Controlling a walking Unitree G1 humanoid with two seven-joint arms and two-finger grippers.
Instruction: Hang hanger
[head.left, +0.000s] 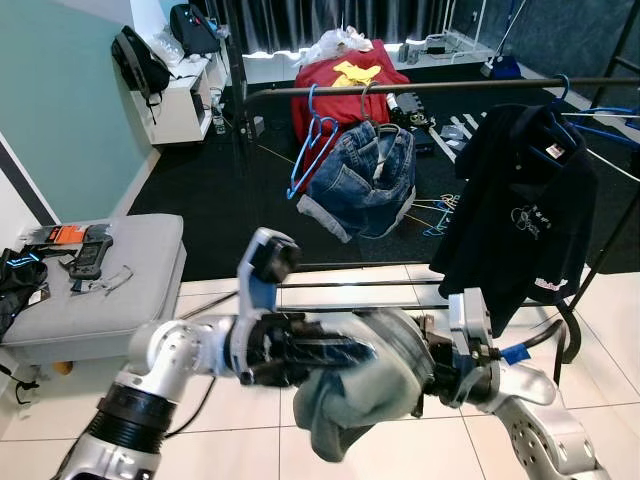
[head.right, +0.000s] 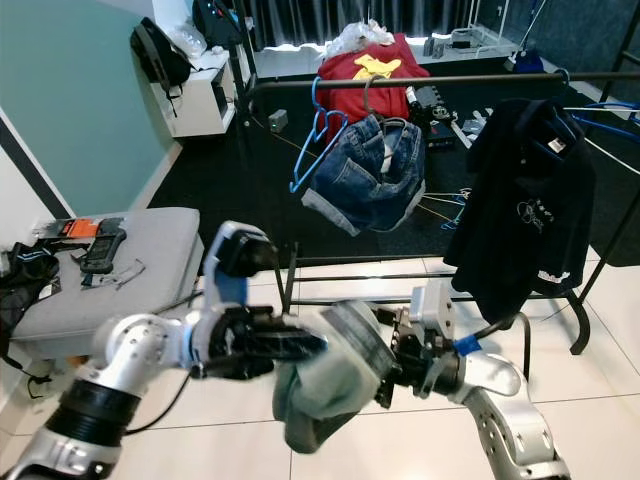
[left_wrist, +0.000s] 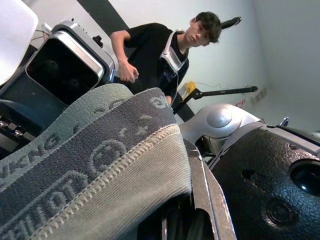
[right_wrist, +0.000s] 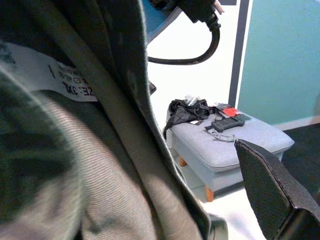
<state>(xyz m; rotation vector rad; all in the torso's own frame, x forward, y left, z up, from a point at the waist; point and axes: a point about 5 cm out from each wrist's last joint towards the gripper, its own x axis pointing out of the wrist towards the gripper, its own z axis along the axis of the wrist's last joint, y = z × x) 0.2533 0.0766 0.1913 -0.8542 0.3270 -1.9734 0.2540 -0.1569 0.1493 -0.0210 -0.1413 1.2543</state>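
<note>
- Clearly both arms share a grey-green garment (head.left: 355, 385) low before the rail (head.left: 420, 88); left gripper (head.left: 330, 355) fingers reach into it, right gripper (head.left: 440, 375) sits against it; whether either pair is clamped, I cannot tell.
- No hanger shows inside the cloth; blue hangers (head.left: 312, 140) hang at the rail's left end beside denim shorts (head.left: 365, 175).
- Risk: the bunched fabric could slip off or snag during the lift.

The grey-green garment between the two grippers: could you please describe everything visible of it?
The grey-green garment is soft knit fabric with a wide woven waistband bearing lettering and a white size label inside. It hangs bunched above the tiled floor, stretched between the left gripper and right gripper, its lower part drooping loosely.
</note>
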